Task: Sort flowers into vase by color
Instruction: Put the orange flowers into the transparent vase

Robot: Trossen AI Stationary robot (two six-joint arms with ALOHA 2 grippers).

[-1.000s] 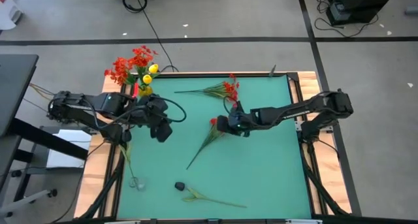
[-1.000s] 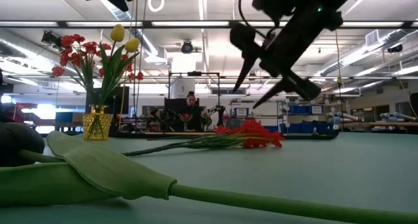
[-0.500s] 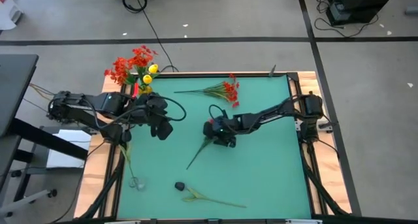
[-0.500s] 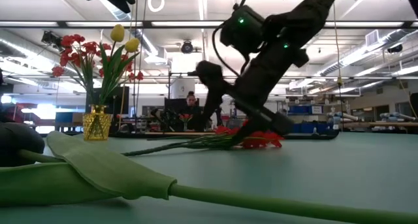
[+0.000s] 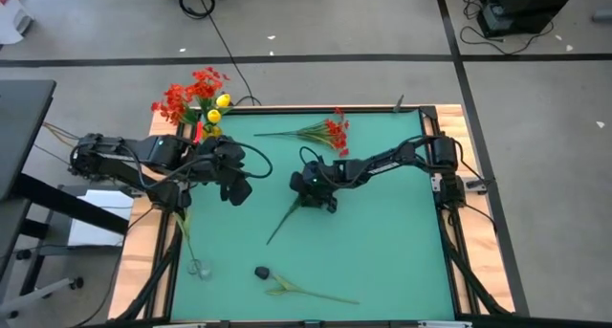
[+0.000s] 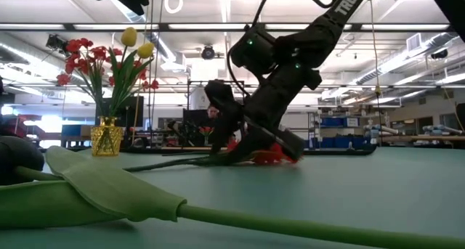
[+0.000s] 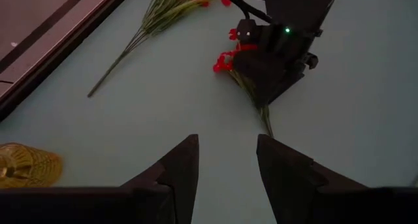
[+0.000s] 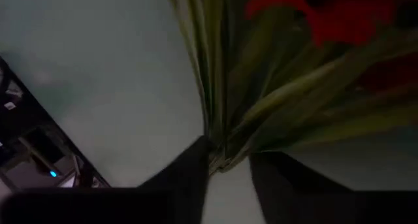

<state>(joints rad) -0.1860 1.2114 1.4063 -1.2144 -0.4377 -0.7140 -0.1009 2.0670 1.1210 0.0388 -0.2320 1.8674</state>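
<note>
A red flower spray (image 5: 287,218) lies on the green table's middle, blossoms toward the far side. My right gripper (image 5: 314,192) is down on it just below the blossoms, closing on its stems (image 8: 222,139). The yellow vase (image 5: 211,129) stands at the far left corner and holds red sprays and yellow tulips. My left gripper (image 5: 237,186) hovers open beside the vase, over the table's left part, holding nothing. A second red spray (image 5: 320,132) lies near the far edge. One tulip (image 5: 287,288) with a dark head lies by the near edge. My right gripper is closing on the spray's bundle of green stems (image 8: 219,155) just below the red blossoms, between its two fingers (image 8: 189,175). It comes slanting down from the table's right side, fingers across the stems. The spray still lies on the table, its stem end (image 5: 270,240) pointing toward the near left.
Wooden rails (image 5: 440,127) frame the green table. The second spray (image 7: 163,8) lies a short way beyond the right gripper. The tulip's leaf and stem (image 6: 109,191) fill the low view's foreground. Bare table lies to the right and near right.
My right gripper has moved down and toward the table's left, from above the spray's blossoms onto its stems, and its arm has stretched out low. The spray's stem end has slid slightly toward the left. My left arm has kept still.
</note>
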